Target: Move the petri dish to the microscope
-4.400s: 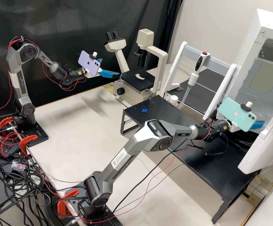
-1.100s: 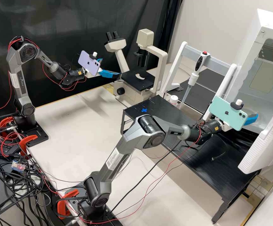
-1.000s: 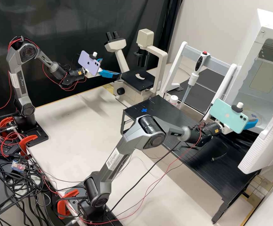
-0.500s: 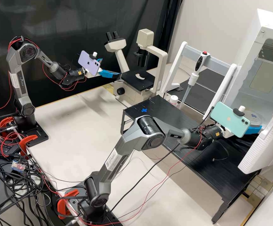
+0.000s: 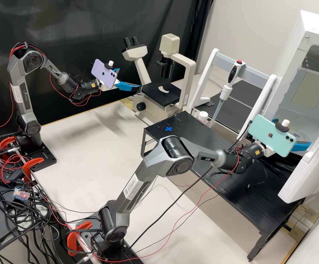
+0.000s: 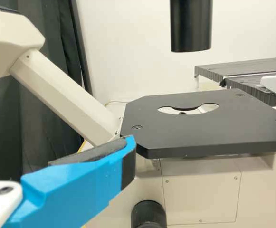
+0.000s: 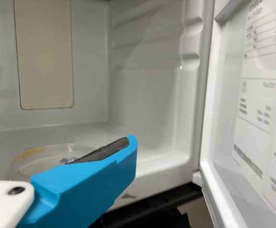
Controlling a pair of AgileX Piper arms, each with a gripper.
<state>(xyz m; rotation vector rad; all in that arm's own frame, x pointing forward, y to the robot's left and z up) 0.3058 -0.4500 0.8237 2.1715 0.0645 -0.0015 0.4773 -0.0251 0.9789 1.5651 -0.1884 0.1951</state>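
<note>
We see one petri dish [image 7: 39, 164] in one cabinet [image 5: 269, 88] at right, near our right gripper [image 5: 294, 132], two fingers apart; our left gripper [image 5: 129, 78], two fingers spread, is beside one microscope [image 5: 188, 79].

I'm seeing the petri dish [image 7: 42, 164] lying flat on the floor of the white cabinet [image 5: 291, 58], its near side partly hidden; it's clear, shallow and round, carrying a yellow strip along its rim and a small blue mark on top. The microscope [image 5: 155, 94] is standing upright behind the bench's pale work surface [image 5: 82, 146], its cream body bearing twin black eyepieces [image 5: 131, 41] and a flat black stage [image 6: 199, 128] with a cut-out opening.
</note>
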